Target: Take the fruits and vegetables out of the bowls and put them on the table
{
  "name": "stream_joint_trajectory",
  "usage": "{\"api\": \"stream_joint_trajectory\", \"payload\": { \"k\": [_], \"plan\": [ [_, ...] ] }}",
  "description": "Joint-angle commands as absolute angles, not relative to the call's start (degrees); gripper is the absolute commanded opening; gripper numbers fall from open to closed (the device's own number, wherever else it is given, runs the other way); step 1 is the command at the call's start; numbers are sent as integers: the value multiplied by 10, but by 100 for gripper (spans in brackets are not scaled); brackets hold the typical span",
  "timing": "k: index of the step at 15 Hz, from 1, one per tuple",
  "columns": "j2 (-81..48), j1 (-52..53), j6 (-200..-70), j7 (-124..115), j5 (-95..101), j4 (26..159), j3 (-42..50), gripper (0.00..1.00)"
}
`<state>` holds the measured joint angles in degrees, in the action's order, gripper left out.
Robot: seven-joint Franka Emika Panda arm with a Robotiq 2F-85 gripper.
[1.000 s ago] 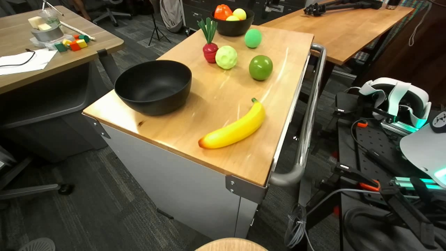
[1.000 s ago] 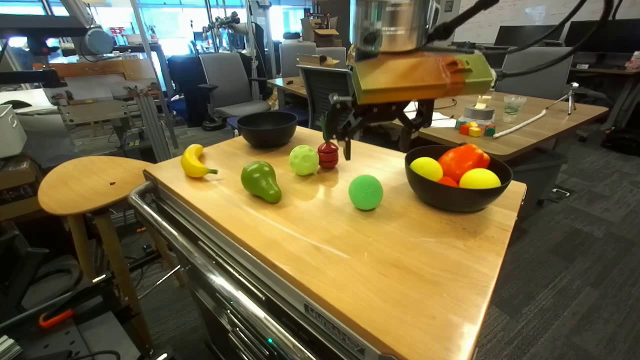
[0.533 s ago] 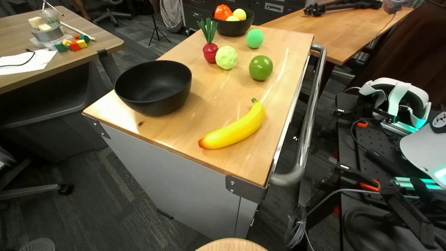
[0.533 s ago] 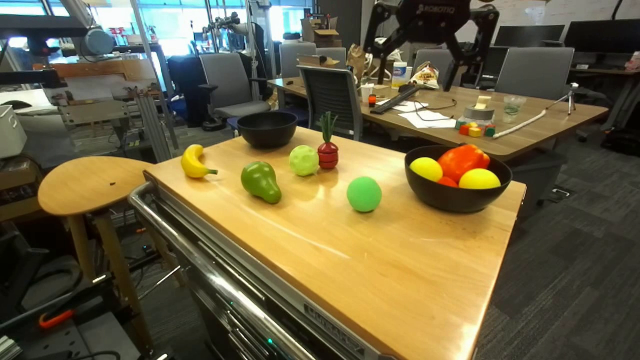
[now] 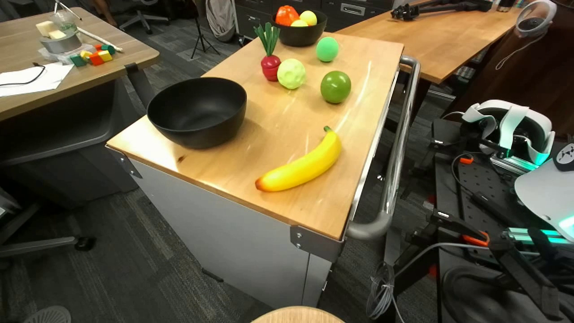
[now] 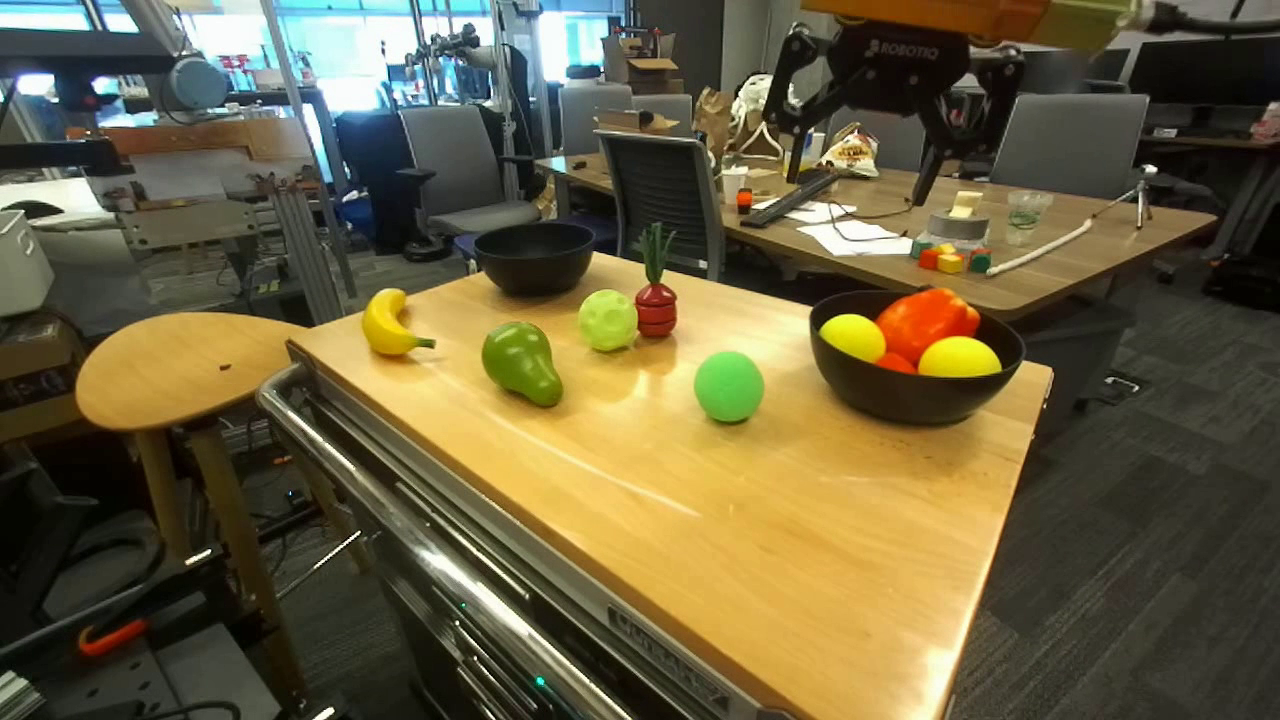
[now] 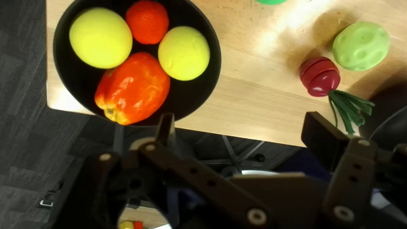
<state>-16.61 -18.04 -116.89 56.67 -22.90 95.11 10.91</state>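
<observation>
In exterior view, gripper (image 6: pixel 858 185) hangs high at right, fingers wide apart. Right on wooden table (image 6: pixel 800 510): black bowl (image 6: pixel 900 402) holding red bell pepper (image 6: pixel 925 325), two yellow fruits (image 6: pixel 958 357), red-orange fruit (image 6: pixel 896 364). Loose, left to right: banana (image 6: pixel 384 325), green pear (image 6: pixel 522 362), dimpled ball (image 6: pixel 607 321), radish (image 6: pixel 656 312), green ball (image 6: pixel 729 387). Far left: other black bowl (image 6: pixel 535 274).

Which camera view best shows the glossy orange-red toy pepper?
The wrist view: from above, the pepper shows nearly whole, yellowish end included. Both exterior views show only its upper part, side-on, the rest hidden down in the round black bowl.
</observation>
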Motion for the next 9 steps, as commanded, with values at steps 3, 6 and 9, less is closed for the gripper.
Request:
{"api": "stream_joint_trajectory", "payload": {
  "k": [3,6,9],
  "plan": [
    [-213,-179,-1174,375,-212,920,104,100],
    [-230,-179,-1159,266,-192,907,102,100],
    [-224,-192,-1163,264,-186,927,89,100]
  ]
}}
